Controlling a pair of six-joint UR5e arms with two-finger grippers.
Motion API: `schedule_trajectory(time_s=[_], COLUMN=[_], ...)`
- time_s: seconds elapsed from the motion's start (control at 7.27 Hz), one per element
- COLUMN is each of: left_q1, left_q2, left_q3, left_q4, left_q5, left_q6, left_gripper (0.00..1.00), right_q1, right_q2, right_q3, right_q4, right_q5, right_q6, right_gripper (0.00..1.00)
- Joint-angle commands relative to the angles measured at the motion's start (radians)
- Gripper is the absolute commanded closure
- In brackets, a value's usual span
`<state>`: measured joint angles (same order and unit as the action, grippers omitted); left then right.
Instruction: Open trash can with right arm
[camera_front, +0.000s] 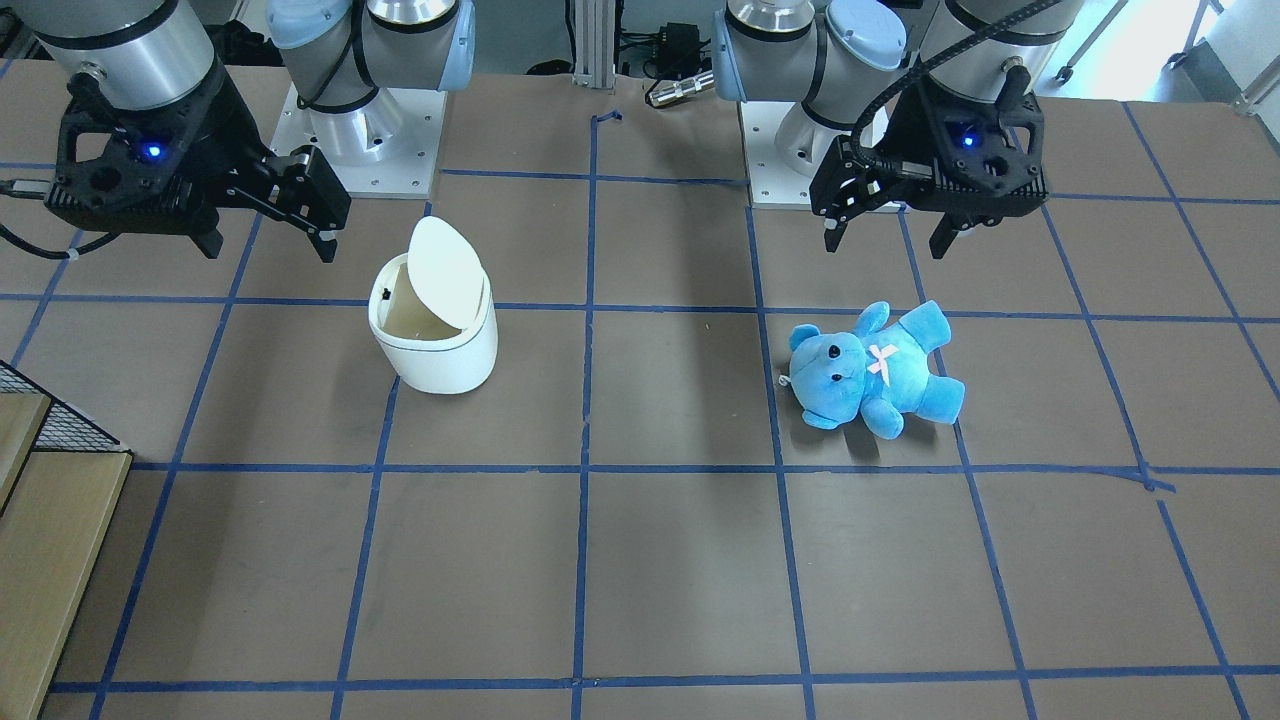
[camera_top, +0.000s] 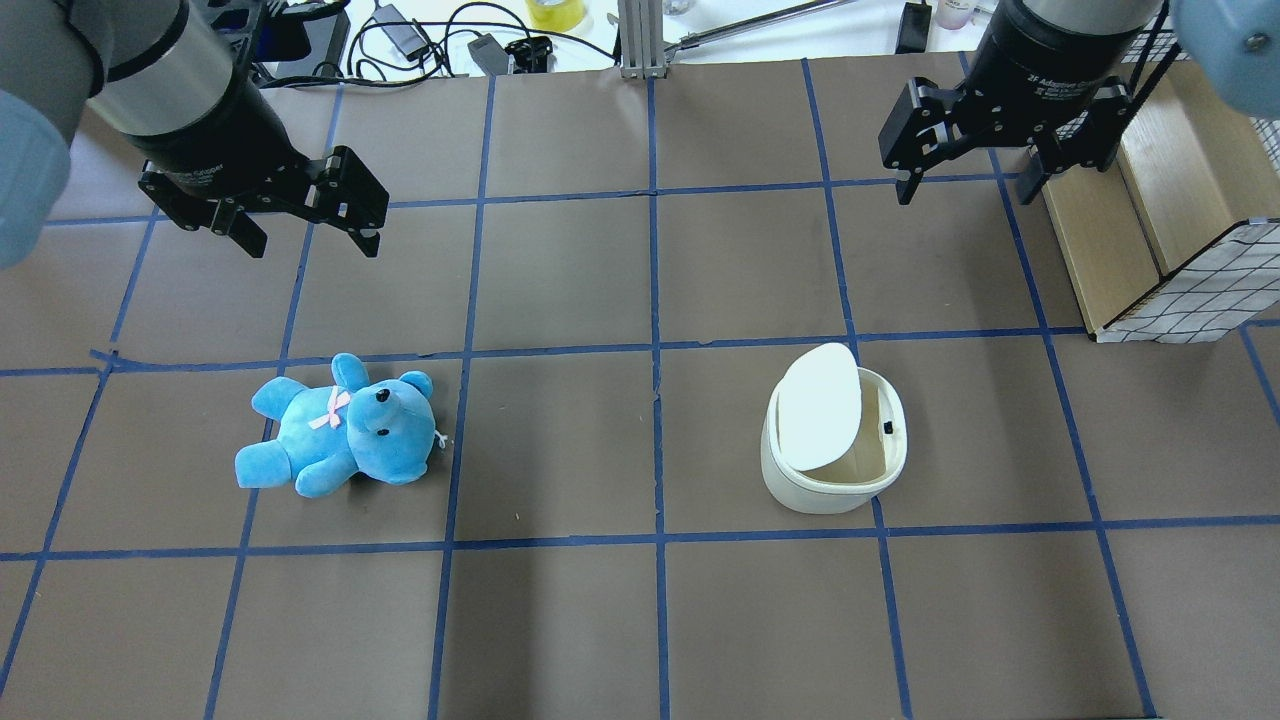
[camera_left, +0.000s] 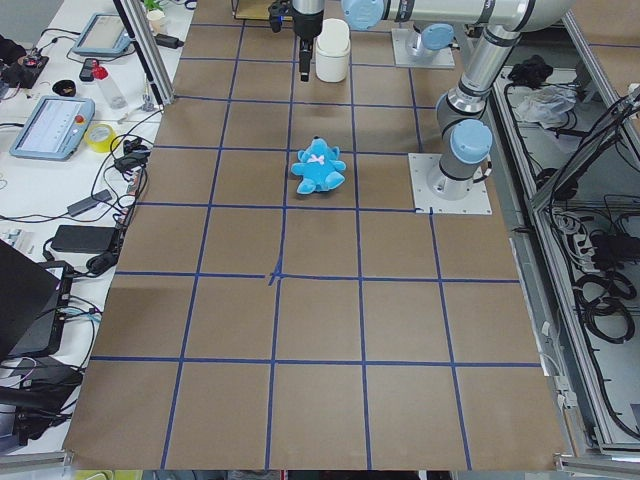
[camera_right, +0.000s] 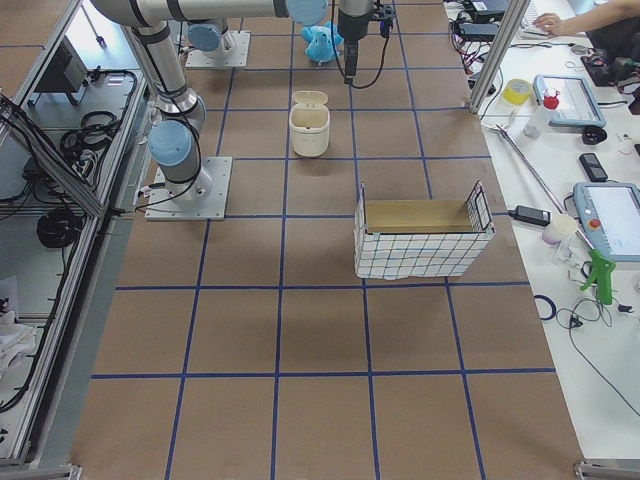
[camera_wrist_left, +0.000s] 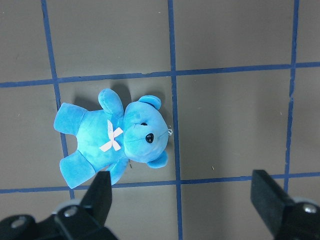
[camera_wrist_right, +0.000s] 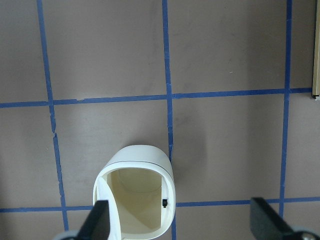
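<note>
Bright, even overhead light, soft faint shadows, all views sharp.

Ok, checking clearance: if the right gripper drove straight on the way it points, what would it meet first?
Likely the table beside the trash can, though in the wrist view one right gripper finger lines up with the can's rim; depth unclear.

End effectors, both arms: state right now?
Left end effector: open, holding nothing.
Right end effector: open, holding nothing, not touching the trash can.
</note>
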<state>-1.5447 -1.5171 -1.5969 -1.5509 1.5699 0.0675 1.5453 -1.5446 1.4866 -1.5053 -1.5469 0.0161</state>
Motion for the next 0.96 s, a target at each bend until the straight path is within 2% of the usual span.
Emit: schedule_trajectory(time_s=[0.0, 0.83], left_q1=[0.0, 0.0], left_q2=[0.0, 0.0], left_q3=[0.0, 0.0], left_q4=[0.0, 0.0], left_q5=[-0.001, -0.001], left_q6=[0.0, 0.0], left_gripper=[0.0, 0.0], right_q1=[0.001, 0.001], right_q2=[0.001, 0.0], right_q3=[0.0, 0.0], right_q4=[-0.001, -0.001], right_q5=[0.001, -0.002], right_q6=[-0.004, -0.011], right_gripper=[0.0, 0.0])
